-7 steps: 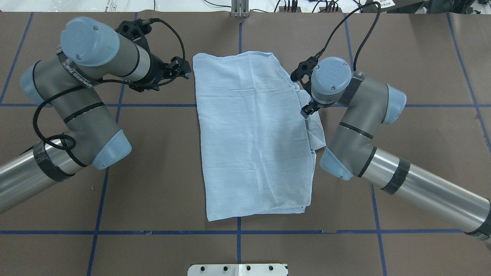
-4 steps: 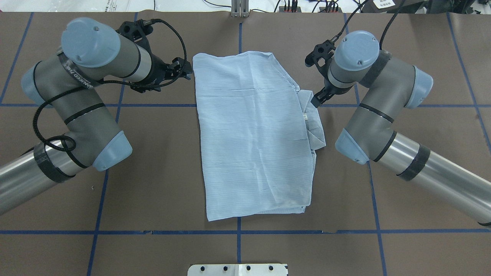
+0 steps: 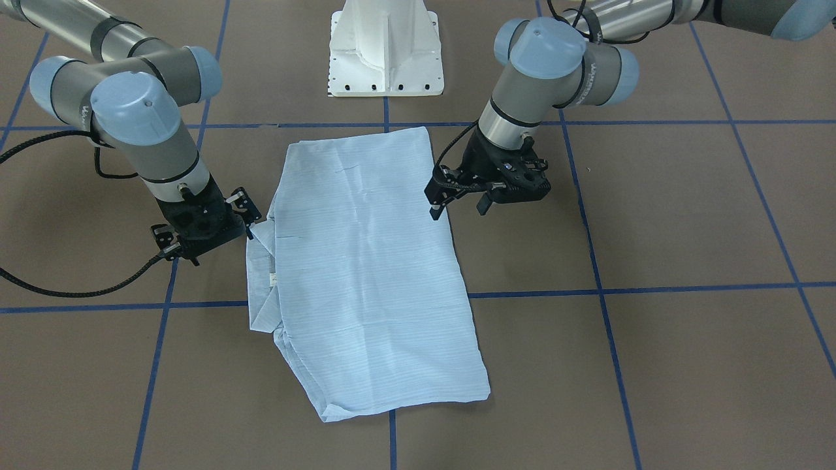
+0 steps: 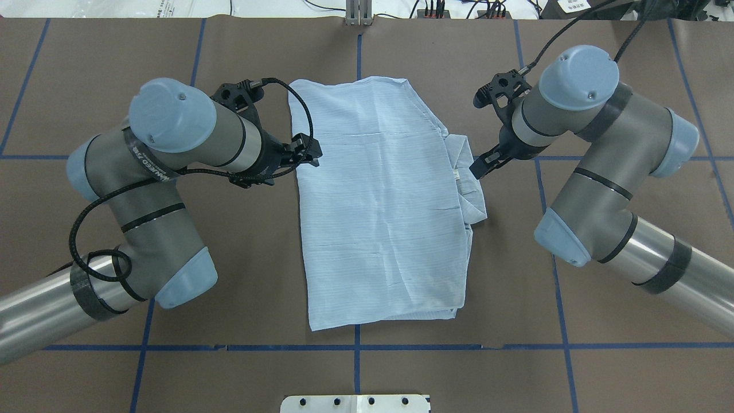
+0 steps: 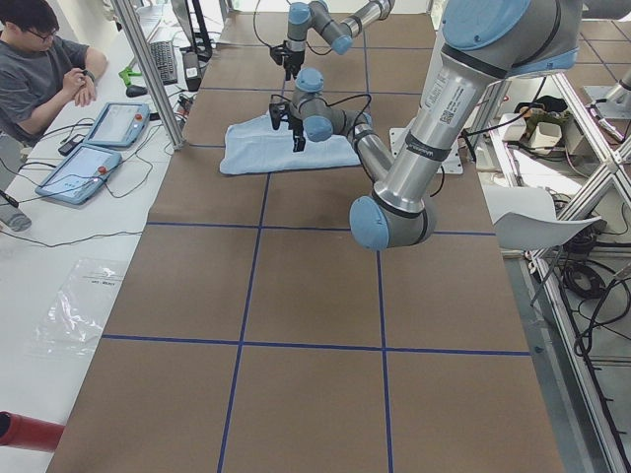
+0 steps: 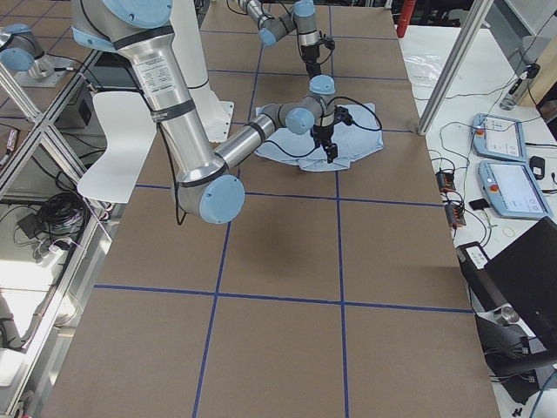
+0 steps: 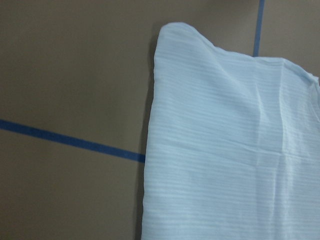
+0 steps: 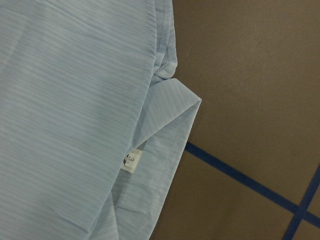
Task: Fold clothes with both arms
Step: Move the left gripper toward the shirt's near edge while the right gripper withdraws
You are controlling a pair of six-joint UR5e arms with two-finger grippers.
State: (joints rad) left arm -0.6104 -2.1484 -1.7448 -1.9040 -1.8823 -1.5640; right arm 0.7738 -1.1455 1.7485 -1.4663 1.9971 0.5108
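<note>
Shirt (image 4: 378,212) lies flat on the bench (image 4: 229,275) between my two hands, reduced to a long rectangle. No sleeve shows, so I judge the lengthwise folds done and the crosswise folds outstanding. The collar (image 4: 471,186) and neck label (image 8: 131,161) stick out untidily just beside my right hand (image 4: 480,167). Left hand (image 3: 458,209) hangs empty, fingers spread, at the shirt edge nearest it. I can tell that the right hand's fingers are parted. The white pedestal (image 3: 385,52) stands well behind both hands and does not obstruct; blue tape lines (image 4: 229,157) cross the bench.
</note>
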